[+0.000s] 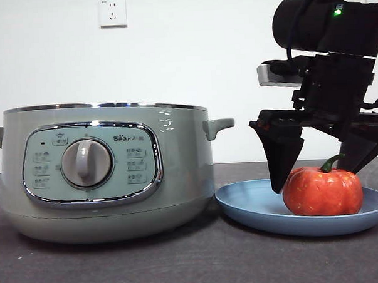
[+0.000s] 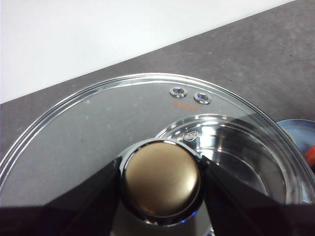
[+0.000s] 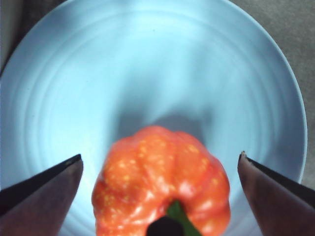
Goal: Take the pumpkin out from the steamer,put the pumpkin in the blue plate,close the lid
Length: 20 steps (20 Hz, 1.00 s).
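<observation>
The orange-red pumpkin [image 1: 323, 192] sits upright on the blue plate [image 1: 254, 204], right of the sage-green steamer [image 1: 109, 170], which stands without its lid. My right gripper [image 1: 313, 174] is open, its jaws on either side of the pumpkin [image 3: 162, 187] and clear of it, just above the plate [image 3: 147, 73]. My left gripper [image 2: 160, 169] is shut on the knob [image 2: 160, 184] of the glass, chrome-rimmed lid [image 2: 98, 123]. Through the glass, the steamer's shiny inner pot [image 2: 221, 147] shows below. The lid is out of the front view.
A white wall with a socket [image 1: 112, 12] stands behind the dark table [image 1: 181, 261]. The plate's rim lies close to the steamer's base. The plate's edge [image 2: 300, 130] shows beside the lid in the left wrist view.
</observation>
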Motion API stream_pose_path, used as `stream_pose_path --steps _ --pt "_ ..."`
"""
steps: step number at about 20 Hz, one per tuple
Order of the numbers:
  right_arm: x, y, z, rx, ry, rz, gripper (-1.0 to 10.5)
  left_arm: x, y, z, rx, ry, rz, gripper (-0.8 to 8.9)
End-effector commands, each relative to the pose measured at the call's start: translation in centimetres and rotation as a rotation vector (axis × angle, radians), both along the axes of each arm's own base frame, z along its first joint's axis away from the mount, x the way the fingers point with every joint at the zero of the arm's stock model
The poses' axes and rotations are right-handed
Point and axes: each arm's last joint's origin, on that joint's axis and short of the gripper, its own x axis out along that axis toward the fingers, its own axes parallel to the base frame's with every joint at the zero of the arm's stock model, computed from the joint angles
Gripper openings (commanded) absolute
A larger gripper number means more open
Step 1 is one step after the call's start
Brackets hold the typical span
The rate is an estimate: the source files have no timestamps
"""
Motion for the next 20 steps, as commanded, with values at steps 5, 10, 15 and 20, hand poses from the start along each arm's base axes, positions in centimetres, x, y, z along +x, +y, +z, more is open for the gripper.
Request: stream_pose_path --steps 5,10,15,20 --pt "-1.2 -0.6 3.3 0.061 -0.112 -0.004 5.4 1.4 -1.0 0.1 -0.028 0.0 -0.057 -0.08" --pt "-4.2 -2.4 9.1 0.164 -0.324 -0.016 5.4 4.4 -2.7 -1.2 -0.019 0.061 -0.095 -0.08" --pt "-7.3 -4.4 13.1 0.245 -0.498 -0.039 5.4 8.4 -5.2 -3.3 -0.042 0.138 -0.196 -0.08" --pt "-9.0 -5.8 14.8 0.274 -0.587 -0.067 5.4 11.8 -7.2 -6.5 -0.026 0.251 -0.234 -0.08"
